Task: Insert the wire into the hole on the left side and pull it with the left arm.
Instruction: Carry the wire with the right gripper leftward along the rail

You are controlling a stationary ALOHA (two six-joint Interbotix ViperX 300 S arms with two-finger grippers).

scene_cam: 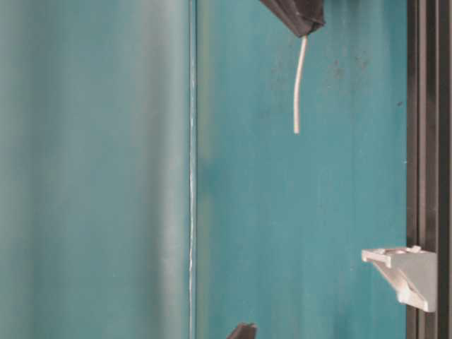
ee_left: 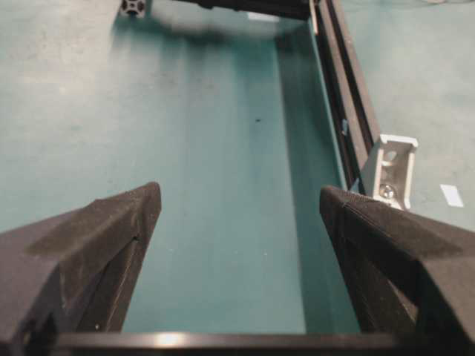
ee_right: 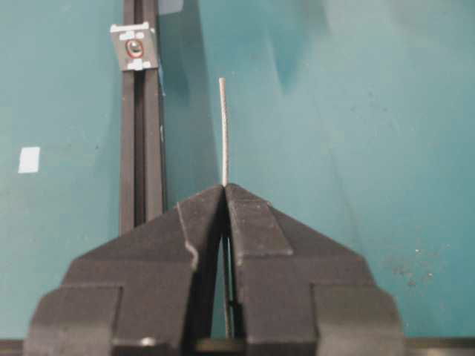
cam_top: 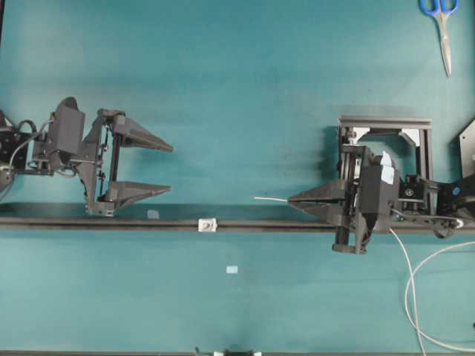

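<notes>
- The right gripper lies level over the table's right half, fingers pointing left just above the rail, clamped tight on the wire.
- The wire's stiff tip juts straight out from the fingertips, short of the block; its slack loops toward the table's lower right corner.
- The hole faces the right wrist camera, left of the tip's line.
- The left gripper lies level at the left edge, fingers spread wide and empty, pointing right along the rail.

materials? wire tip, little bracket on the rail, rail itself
Wire: pale grey, faintly ribbed, probably stranded steel or a sheathed cable.
Bracket: matte silver-white, sharp cast edges, likely aluminium.
Rail: black, grooved, satin sheen, looks like anodised aluminium extrusion.
</notes>
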